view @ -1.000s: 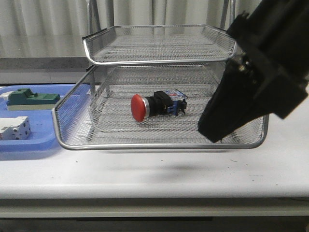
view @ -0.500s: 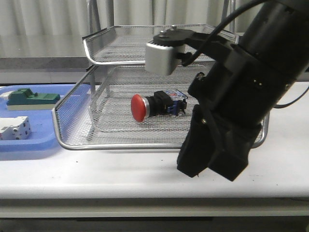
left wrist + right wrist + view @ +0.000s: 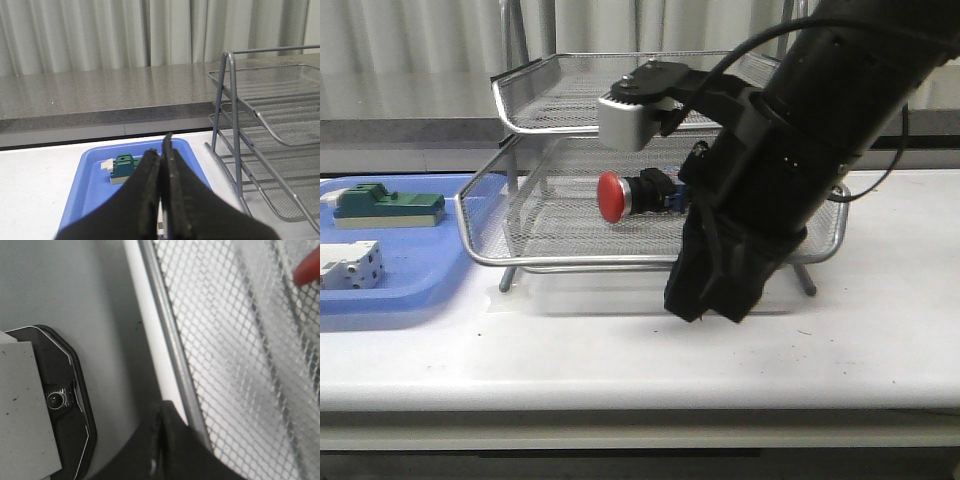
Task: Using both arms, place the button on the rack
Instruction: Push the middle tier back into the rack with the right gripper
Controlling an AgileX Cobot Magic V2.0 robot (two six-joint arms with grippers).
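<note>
The button, with its red cap, black body and blue rear block, lies on its side in a lower tier of the silver wire-mesh rack. My right arm crosses in front of the rack, with a grey block near its wrist. The right gripper is shut and empty, pointing down at the table just in front of the rack's rim; in the right wrist view the red cap shows through the mesh. The left gripper is shut and empty above the blue tray, out of the front view.
A flat blue plastic tray lies left of the rack, holding a green block and a white terminal block. The rack's side posts stand close to the tray. A grey ledge and curtains are behind.
My right arm has swung down and to the left across the front of the rack. The rack's lower tier with the button now sits farther back, the rack's legs showing.
</note>
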